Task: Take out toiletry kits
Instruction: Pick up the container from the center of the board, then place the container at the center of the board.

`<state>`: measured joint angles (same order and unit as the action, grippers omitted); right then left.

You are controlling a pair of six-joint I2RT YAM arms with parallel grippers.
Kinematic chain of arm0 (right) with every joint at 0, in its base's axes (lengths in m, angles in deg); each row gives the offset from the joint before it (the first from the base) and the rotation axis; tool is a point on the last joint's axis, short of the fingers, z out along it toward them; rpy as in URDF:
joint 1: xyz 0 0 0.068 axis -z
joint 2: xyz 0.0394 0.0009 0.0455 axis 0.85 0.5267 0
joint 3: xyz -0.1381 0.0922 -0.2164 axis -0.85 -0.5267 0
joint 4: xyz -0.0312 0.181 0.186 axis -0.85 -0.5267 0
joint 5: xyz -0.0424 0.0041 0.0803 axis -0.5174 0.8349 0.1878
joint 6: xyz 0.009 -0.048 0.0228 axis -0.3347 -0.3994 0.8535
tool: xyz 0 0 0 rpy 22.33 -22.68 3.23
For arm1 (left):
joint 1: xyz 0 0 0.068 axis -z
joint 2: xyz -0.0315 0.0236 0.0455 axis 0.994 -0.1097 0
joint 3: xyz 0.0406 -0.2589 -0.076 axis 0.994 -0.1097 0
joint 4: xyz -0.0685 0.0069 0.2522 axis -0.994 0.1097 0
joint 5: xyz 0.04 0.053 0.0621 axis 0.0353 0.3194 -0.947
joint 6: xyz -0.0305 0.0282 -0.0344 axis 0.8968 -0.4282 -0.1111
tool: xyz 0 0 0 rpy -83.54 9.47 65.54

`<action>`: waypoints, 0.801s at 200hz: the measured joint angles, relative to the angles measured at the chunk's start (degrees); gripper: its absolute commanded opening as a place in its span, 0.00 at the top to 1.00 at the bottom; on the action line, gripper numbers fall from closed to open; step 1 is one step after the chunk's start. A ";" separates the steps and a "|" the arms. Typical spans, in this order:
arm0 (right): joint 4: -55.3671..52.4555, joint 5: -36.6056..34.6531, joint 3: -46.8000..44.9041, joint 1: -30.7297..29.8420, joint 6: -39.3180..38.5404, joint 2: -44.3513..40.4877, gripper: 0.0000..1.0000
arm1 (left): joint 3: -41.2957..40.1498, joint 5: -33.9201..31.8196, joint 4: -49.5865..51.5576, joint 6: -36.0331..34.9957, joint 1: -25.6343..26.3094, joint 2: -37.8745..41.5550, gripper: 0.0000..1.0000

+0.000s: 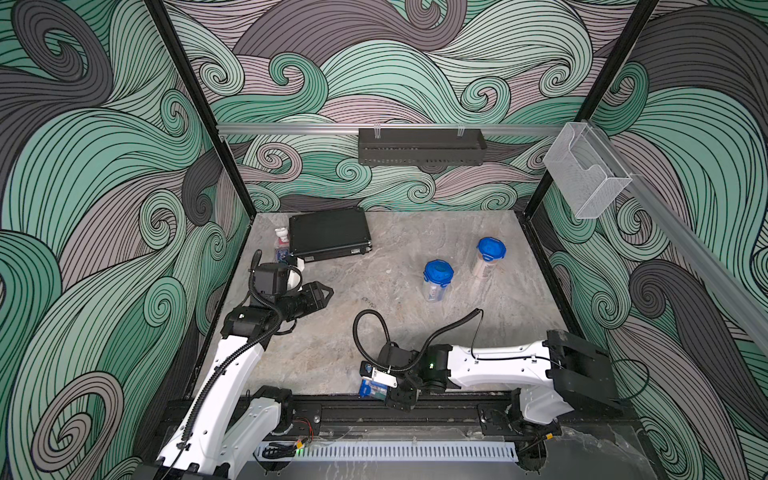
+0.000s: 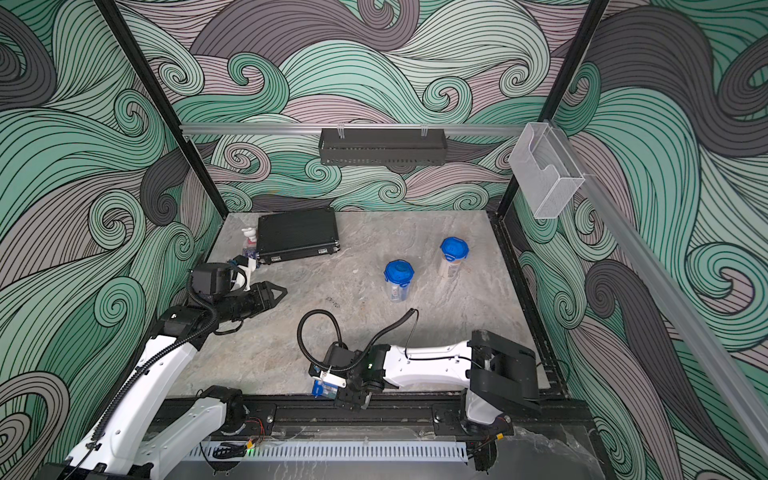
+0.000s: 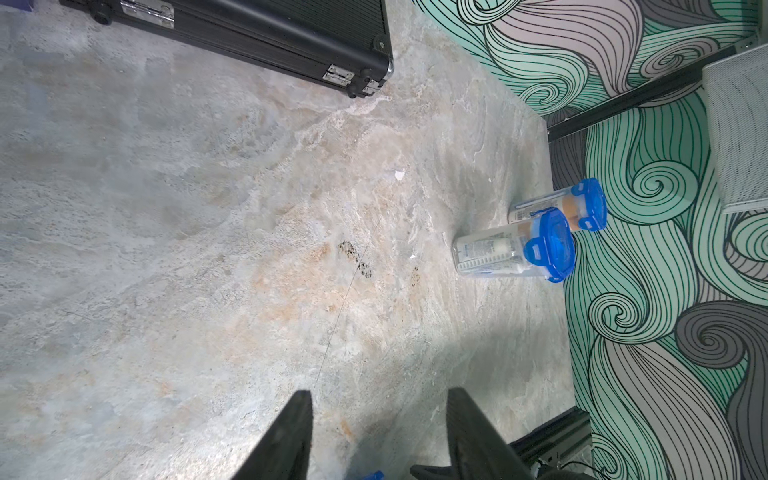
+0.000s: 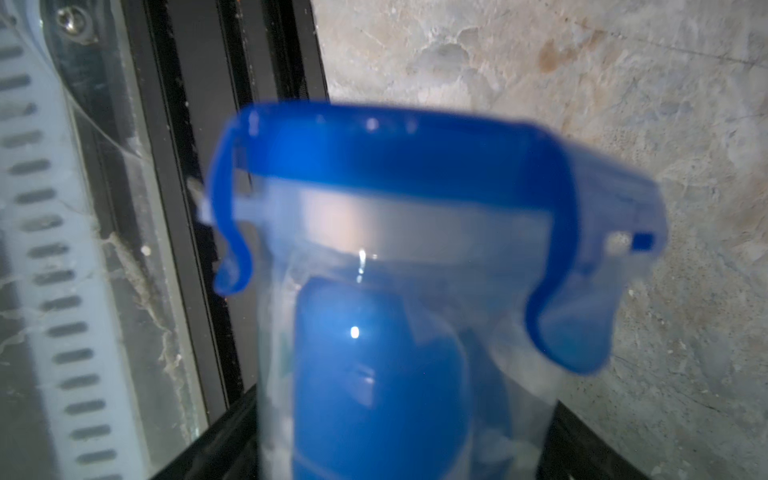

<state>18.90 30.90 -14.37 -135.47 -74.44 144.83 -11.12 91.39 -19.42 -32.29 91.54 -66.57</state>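
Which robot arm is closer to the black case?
Left. The left gripper is just in front of the black case; the right gripper is far off at the table's front edge.

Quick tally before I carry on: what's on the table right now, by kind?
Blue-lidded jars: 3 (two upright, one at the front)
Black case: 1
Pump bottle: 1
Total: 5
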 measured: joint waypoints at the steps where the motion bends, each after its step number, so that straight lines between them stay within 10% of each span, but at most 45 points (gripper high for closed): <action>1: 0.07 0.02 0.02 0.00 -0.02 0.00 0.19 | 0.00 0.00 0.02 0.00 0.00 0.02 0.47; 88: 8.33 -1.66 -1.70 1.75 -0.42 0.00 0.44 | -0.07 -0.11 0.87 -0.72 -0.28 0.94 0.45; 160: 31.45 10.36 -14.49 18.12 -5.66 -13.46 0.41 | 4.57 13.77 5.25 -6.58 -0.17 -2.51 0.11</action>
<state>50.36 41.26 -28.86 -117.35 -80.10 131.36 -6.55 105.16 -14.17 -38.86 91.36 -69.09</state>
